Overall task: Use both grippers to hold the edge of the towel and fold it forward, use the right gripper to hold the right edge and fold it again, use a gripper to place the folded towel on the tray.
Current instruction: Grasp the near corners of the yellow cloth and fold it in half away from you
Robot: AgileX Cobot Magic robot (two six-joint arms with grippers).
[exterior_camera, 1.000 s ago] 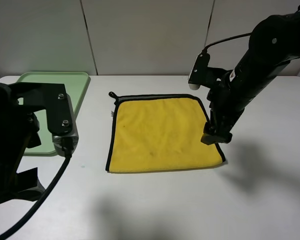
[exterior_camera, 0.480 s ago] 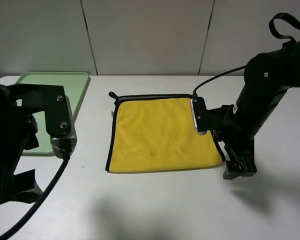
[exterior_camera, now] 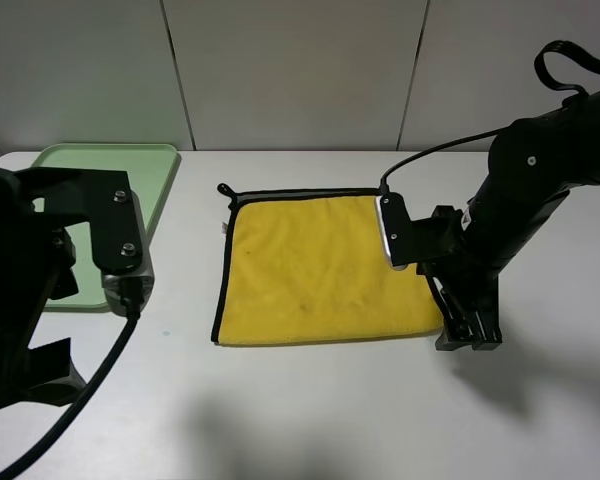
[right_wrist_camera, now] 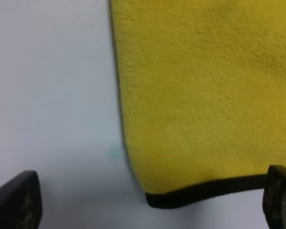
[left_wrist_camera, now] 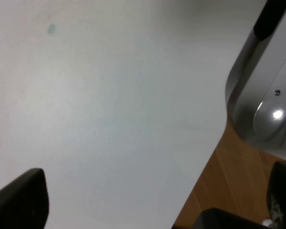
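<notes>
This looks like a robotics lab test station: a plain white table (exterior_camera: 310, 410) stands against pale wall panels (exterior_camera: 290, 70) with dark seams, the black, cable-trailing left arm (exterior_camera: 30, 280) and right arm (exterior_camera: 525, 190) bend over it, and just a yellow towel (exterior_camera: 320, 265) and green tray (exterior_camera: 152, 185) lie out.

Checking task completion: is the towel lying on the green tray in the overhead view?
No, the towel lies spread on the white table, apart from the tray.

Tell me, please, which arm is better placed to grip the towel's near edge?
Right: its open gripper hovers at the towel's near right corner; the left gripper is over table, not towel.
</notes>
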